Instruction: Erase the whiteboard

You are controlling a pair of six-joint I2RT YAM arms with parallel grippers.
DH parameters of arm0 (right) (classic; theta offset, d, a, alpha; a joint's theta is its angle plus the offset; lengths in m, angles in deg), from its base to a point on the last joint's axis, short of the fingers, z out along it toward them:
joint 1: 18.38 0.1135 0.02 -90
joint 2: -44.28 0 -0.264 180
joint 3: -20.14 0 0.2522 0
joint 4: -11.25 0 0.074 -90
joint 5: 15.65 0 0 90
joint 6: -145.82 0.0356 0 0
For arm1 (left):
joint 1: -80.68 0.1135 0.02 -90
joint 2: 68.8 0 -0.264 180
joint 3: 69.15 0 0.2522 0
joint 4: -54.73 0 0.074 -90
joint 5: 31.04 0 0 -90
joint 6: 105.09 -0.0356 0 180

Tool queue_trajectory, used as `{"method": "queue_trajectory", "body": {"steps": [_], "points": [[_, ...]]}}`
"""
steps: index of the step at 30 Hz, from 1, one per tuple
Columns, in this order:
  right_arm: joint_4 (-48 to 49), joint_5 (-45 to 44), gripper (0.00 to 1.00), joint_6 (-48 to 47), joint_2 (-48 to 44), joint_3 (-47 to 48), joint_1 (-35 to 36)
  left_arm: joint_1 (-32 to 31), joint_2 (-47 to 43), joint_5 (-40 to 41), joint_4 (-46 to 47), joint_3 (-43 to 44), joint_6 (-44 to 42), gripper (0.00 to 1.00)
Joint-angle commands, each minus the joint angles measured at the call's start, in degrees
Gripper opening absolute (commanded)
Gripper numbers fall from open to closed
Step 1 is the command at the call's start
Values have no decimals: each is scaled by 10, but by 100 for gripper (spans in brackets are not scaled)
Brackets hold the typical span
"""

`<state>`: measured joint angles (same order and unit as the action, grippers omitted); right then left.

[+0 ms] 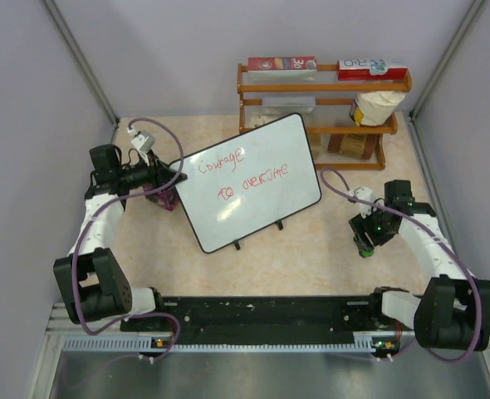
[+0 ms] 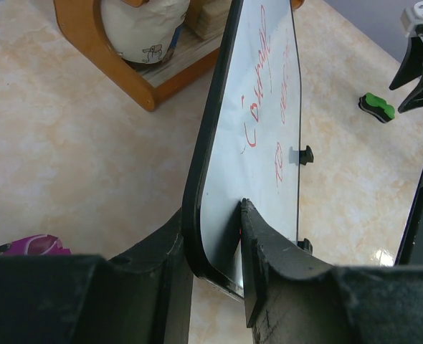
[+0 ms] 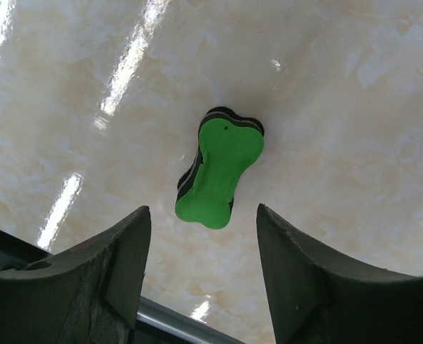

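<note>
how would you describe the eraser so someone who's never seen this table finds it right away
Find the whiteboard standing mid-table, then look at the tabletop to its right, just below the right end effector. The eraser lies flat there: a small bone-shaped pad, bright green over a black layer, the only green thing nearby.

The place was a robot laboratory test cell. Plain pale grey wall panels (image 1: pixel 21 125) and bare aluminium corner posts (image 1: pixel 83 62) closed in a beige marble-patterned tabletop (image 1: pixel 311 258). Two white-and-black robot arms (image 1: pixel 100 220) stood on a black metal rail (image 1: pixel 262 312) at the near edge. At the far side, a brown wooden shelf rack (image 1: pixel 324 85) with packaged goods and, nearer, a white glossy whiteboard (image 1: pixel 262 204) served as props.
</note>
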<state>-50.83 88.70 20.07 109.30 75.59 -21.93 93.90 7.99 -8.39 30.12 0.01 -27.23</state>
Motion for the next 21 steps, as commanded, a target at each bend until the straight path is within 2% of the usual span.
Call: {"method": "queue_trajectory", "body": {"steps": [1,10,21], "points": [[50,-4,59,9,11,-6,8,-4,5,28,2,5,-65,0],[88,-29,56,11,58,-10,7,-4,-3,28,0,2,-68,0],[99,-26,53,13,71,-22,7,-4,-1,28,-1,3,-68,0]]}}
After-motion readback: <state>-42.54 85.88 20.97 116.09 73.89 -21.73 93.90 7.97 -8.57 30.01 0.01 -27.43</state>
